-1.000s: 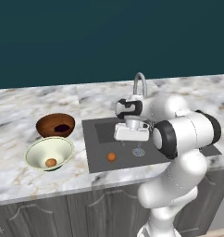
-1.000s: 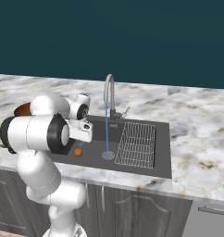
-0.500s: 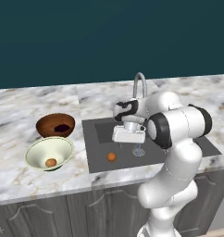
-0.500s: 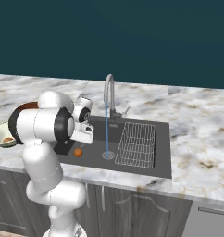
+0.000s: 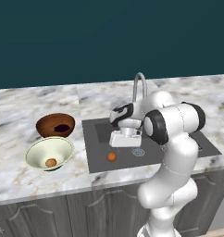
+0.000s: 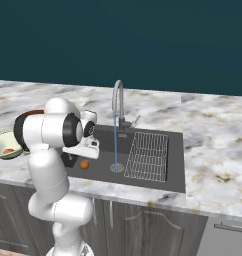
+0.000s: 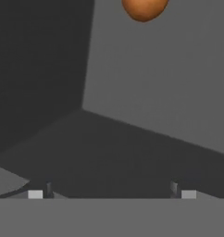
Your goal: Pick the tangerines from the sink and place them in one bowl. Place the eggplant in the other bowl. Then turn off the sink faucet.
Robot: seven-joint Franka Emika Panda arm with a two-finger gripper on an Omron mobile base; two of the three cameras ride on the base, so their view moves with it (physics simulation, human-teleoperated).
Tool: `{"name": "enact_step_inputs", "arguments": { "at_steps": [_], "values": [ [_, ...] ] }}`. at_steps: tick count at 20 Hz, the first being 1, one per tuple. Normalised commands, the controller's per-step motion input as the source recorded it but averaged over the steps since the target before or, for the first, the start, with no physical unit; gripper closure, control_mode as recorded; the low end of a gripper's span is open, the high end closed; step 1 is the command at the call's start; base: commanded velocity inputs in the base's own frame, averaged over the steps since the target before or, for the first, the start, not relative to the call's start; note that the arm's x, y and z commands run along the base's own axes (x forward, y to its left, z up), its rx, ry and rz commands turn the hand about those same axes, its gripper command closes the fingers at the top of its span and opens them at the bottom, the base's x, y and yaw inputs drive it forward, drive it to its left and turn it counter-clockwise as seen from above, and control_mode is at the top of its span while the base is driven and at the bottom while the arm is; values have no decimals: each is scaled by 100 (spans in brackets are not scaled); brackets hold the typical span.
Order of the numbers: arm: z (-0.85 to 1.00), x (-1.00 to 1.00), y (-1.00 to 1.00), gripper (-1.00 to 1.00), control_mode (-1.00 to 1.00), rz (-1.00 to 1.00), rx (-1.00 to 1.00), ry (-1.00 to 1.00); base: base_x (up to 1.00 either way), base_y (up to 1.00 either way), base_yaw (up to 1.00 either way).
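1. Left base view: my gripper [image 5: 125, 139] is hanging in the middle of the frame, over the left half of the sink [image 5: 97, 157], and my jaws are standing wide apart with nothing between them.
2. One tangerine [image 5: 112, 157] is lying on the sink floor just below and left of my hand, apart from it; in the right base view the same tangerine [image 6: 84, 164] is sitting left of centre, just under my gripper [image 6: 88, 148].
3. In the hand view that tangerine [image 7: 144, 9] is showing at the top edge, cut off by the frame, on the grey sink floor [image 7: 169, 92], well clear of my fingertips [image 7: 36, 194] at the bottom.
4. The second tangerine [image 5: 51, 162] is resting inside the pale bowl [image 5: 37, 154] at the left of the left base view, below the brown bowl.
5. The brown bowl [image 5: 46, 126] is sitting just above the pale one, the two nearly touching, and the eggplant [image 5: 62, 127] is lying inside it as a dark shape.
6. In the right base view the pale bowl [image 6: 0, 145] is peeking out at the left edge behind my arm.
7. The faucet [image 6: 117, 102] is standing at the back of the sink above centre, and a thin blue stream of water [image 6: 115, 140] is running from its spout down to the drain [image 6: 116, 168].
8. The wire rack [image 6: 147, 155] is lying in the right part of the sink, just right of the drain.
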Motion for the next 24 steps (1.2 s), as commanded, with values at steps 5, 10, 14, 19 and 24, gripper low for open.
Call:
{"name": "enact_step_inputs", "arguments": {
  "at_steps": [5,10,14,19,24],
  "values": [
    [-34,17,4,-100,-100,2,0,-3,0,0,0],
    [-26,18,13,-100,-100,1,0,-3,0,0,0],
    [-14,19,5,-100,-100,0,2,-6,0,0,0],
    [-15,22,0,-100,-100,0,2,-7,0,0,0],
    [-21,15,6,-100,-100,0,0,-5,0,0,0]
  ]
}}
